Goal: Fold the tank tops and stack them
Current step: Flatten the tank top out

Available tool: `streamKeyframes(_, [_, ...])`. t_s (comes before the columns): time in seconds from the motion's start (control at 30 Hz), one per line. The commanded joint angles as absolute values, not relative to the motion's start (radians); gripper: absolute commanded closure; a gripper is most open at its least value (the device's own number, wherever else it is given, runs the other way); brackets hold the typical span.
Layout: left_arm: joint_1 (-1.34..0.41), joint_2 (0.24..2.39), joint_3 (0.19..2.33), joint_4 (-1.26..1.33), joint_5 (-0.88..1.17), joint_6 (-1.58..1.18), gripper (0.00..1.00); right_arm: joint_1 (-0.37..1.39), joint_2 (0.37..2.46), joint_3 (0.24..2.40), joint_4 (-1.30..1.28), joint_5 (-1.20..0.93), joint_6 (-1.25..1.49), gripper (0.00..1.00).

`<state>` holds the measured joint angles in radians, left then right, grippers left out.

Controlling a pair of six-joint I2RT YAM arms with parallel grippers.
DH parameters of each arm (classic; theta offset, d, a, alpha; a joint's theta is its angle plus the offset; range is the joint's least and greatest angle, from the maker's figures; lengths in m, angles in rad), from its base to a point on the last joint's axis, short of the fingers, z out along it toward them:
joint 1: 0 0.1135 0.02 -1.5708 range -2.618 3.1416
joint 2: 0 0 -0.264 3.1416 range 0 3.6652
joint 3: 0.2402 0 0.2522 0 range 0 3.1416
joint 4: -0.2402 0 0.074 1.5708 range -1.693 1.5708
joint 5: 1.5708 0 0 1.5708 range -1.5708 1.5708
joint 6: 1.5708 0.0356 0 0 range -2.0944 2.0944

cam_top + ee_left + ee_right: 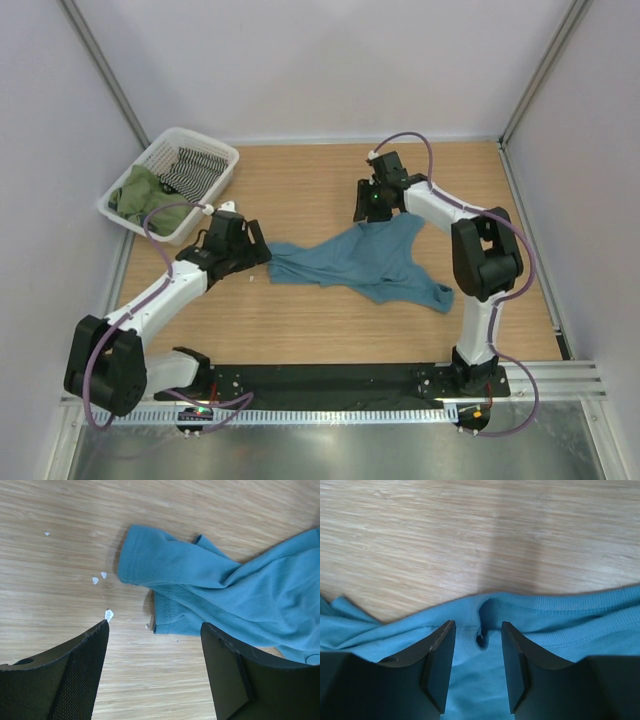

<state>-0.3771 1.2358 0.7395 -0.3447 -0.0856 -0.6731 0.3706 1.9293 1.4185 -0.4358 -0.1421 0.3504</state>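
Top external view: an olive top (140, 195) sits in the basket (207, 138); on the bench (300, 320), left fingers (85, 665) stand apart beside a corner of the teal top (360, 262), right fingers (440, 665) apart, straddling its far hem.

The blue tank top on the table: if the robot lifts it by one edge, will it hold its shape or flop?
Probably flops: the tank top lies rumpled and twisted on the table. It looks thin and ribbed, so likely light. Pushed, it would probably bunch rather than slide.
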Motion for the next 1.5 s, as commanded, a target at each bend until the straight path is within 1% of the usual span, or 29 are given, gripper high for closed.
streamKeyframes(0.0, [-0.373,1.187,0.741,-0.301,-0.077,-0.676,0.25,0.390,1.970,1.499,-0.491,-0.091,0.310,0.52])
streamKeyframes(0.23, [-0.373,1.169,0.739,-0.307,-0.091,-0.676,0.26,0.402,2.009,1.514,-0.486,-0.109,0.308,0.51])
streamKeyframes(0.37, [-0.374,1.180,0.744,-0.308,-0.091,-0.678,0.26,0.410,2.019,1.529,-0.492,-0.164,0.310,0.56])
streamKeyframes(0.4, [-0.373,1.183,0.745,-0.310,-0.091,-0.680,0.26,0.411,2.019,1.534,-0.502,-0.167,0.311,0.60])
streamKeyframes(0.47, [-0.373,1.187,0.746,-0.314,-0.097,-0.678,0.27,0.410,2.017,1.534,-0.506,-0.181,0.310,0.63])
streamKeyframes(0.5, [-0.373,1.187,0.746,-0.318,-0.100,-0.678,0.27,0.411,2.016,1.534,-0.514,-0.201,0.310,0.69])
streamKeyframes(0.57, [-0.374,1.186,0.746,-0.319,-0.103,-0.676,0.27,0.410,2.014,1.536,-0.520,-0.224,0.310,0.74])
streamKeyframes(0.67, [-0.373,1.189,0.746,-0.325,-0.094,-0.676,0.27,0.411,2.000,1.529,-0.526,-0.244,0.307,0.99])
streamKeyframes(0.83, [-0.373,1.198,0.742,-0.324,-0.089,-0.678,0.27,0.393,1.927,1.486,-0.477,-0.258,0.330,0.99])
streamKeyframes(0.93, [-0.373,1.213,0.738,-0.311,-0.075,-0.678,0.27,0.380,1.882,1.460,-0.463,-0.221,0.342,0.99])
streamKeyframes(1.07, [-0.373,1.279,0.765,-0.313,-0.037,-0.664,0.27,0.336,1.749,1.350,-0.411,-0.193,0.380,0.99])
streamKeyframes(1.13, [-0.373,1.322,0.787,-0.314,-0.012,-0.661,0.28,0.312,1.701,1.303,-0.374,-0.187,0.396,0.99])
streamKeyframes(1.3, [-0.373,1.367,0.808,-0.299,-0.003,-0.658,0.30,0.198,1.565,1.151,-0.299,-0.156,0.425,0.99])
streamKeyframes(1.4, [-0.374,1.385,0.819,-0.282,-0.003,-0.657,0.30,0.172,1.546,1.114,-0.282,-0.170,0.422,0.99])
streamKeyframes(1.47, [-0.373,1.399,0.825,-0.264,0.052,-0.657,0.32,0.170,1.557,1.117,-0.285,-0.181,0.420,0.99])
